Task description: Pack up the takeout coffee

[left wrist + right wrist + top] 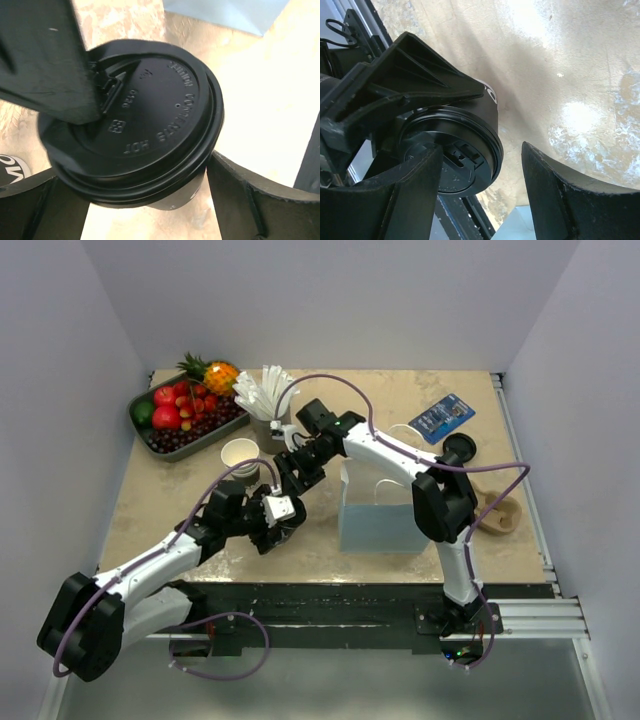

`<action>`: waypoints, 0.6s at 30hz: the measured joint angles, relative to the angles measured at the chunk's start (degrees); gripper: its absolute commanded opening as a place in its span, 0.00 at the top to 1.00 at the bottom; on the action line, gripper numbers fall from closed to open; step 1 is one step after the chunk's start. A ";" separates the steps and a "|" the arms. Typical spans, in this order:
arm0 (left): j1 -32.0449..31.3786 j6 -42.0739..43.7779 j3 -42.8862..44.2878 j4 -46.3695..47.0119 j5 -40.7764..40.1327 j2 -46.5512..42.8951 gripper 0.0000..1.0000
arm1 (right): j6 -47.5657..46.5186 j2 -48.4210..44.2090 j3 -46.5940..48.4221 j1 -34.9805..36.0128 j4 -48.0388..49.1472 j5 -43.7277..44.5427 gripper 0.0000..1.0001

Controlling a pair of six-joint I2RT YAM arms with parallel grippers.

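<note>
The takeout coffee (287,530) is a dark cup with a black lid (150,130), upright on the table near the front edge, left of the blue bag. My left gripper (145,200) is open, one finger on each side of the cup, with a gap showing at the right finger (250,195). From above, my right gripper (480,165) is open. One of its fingers (50,60) rests across the lid (455,160) and the other stands apart to the side. The left gripper's finger (410,75) lies along the cup.
An open blue bag (378,515) stands right of the cup. At the back left are a fruit tray (185,415), a cup of white sticks (262,395) and lidless cups (240,455). A blue packet (441,418) and a cardboard carrier (500,512) lie at the right.
</note>
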 measured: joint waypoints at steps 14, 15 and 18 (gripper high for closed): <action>0.02 10.05 -0.42 -9.18 -1.27 -4.04 0.00 | 0.04 -0.20 -1.53 1.81 1.44 0.20 0.32; 0.02 10.60 -0.42 -9.84 -1.66 -4.33 0.00 | 0.04 -0.20 -1.53 1.97 1.44 0.35 0.32; 0.07 12.20 -0.42 -12.57 -2.56 -4.61 0.00 | 0.00 -0.20 -1.51 2.51 1.44 0.74 0.31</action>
